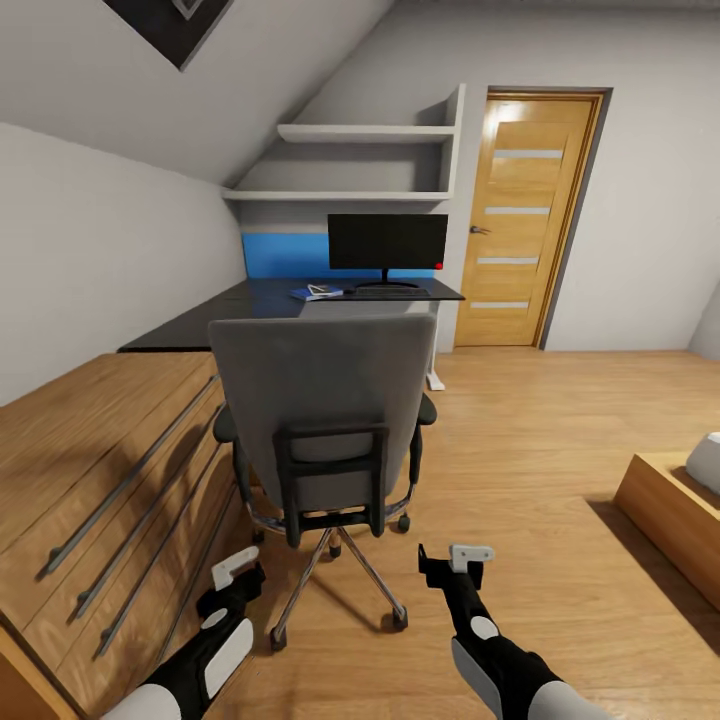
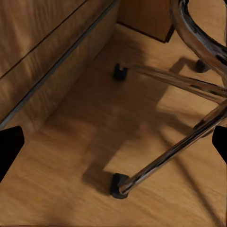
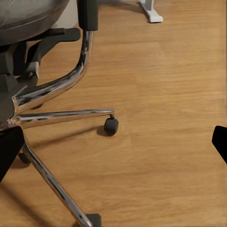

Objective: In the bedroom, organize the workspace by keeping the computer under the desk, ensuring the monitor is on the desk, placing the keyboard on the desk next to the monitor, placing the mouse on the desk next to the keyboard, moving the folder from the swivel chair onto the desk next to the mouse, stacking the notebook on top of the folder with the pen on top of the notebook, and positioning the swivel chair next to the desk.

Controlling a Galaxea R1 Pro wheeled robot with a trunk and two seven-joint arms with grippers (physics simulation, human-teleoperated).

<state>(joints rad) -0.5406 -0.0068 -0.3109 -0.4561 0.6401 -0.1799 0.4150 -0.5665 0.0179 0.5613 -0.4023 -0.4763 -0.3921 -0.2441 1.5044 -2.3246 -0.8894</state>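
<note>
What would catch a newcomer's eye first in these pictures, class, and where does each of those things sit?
The grey high-backed swivel chair on its chrome star base stands mid-room with its back to the camera. Behind it the black flat monitor sits on the dark desk under white wall shelves, beside a light wooden door. Low in the foreground, the left hand and right hand flank the chair's base.

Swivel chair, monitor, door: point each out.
swivel chair (image 1: pixel 320 390), head view, middle of the grey backrest
monitor (image 1: pixel 387 242), head view, centre of the dark screen
door (image 1: pixel 525 220), head view, middle of the wooden panel
</note>
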